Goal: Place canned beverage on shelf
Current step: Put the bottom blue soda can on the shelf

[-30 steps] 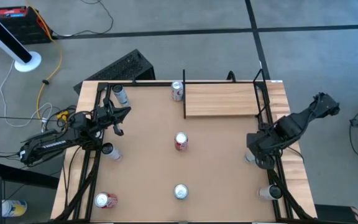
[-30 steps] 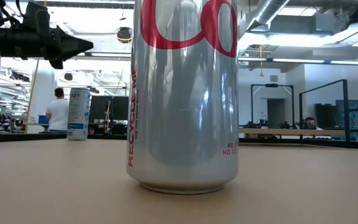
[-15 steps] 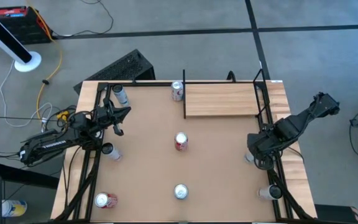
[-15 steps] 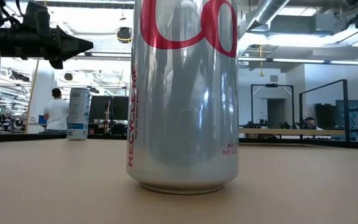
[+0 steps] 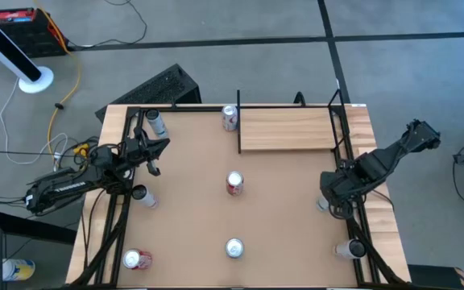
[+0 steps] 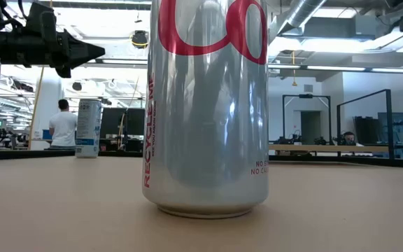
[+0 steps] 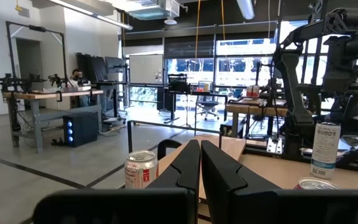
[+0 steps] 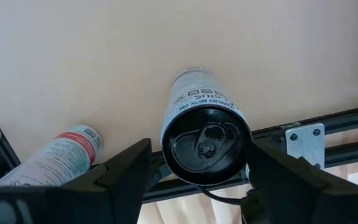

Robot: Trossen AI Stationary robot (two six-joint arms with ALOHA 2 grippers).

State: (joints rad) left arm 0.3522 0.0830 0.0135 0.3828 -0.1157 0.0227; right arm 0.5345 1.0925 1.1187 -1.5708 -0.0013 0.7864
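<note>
The left tool hangs over the counter's left side, clenched on nothing, its two fingers pressed flat together in the left wrist view. That view shows a red-and-white can standing just past those fingers.

Seen from above, eight cans stand on the counter; one red-and-white one is at the middle, between the two tools. The shelf, a pale wood board edged with thin black posts, lies at the far edge, beyond the right tool, and carries no can.

The right tool is low at the counter's right edge. Only its wrist view shows its fingers spread to either side of a slim white can with a dark top, upright, ungrasped. Another can stands beside it.
</note>
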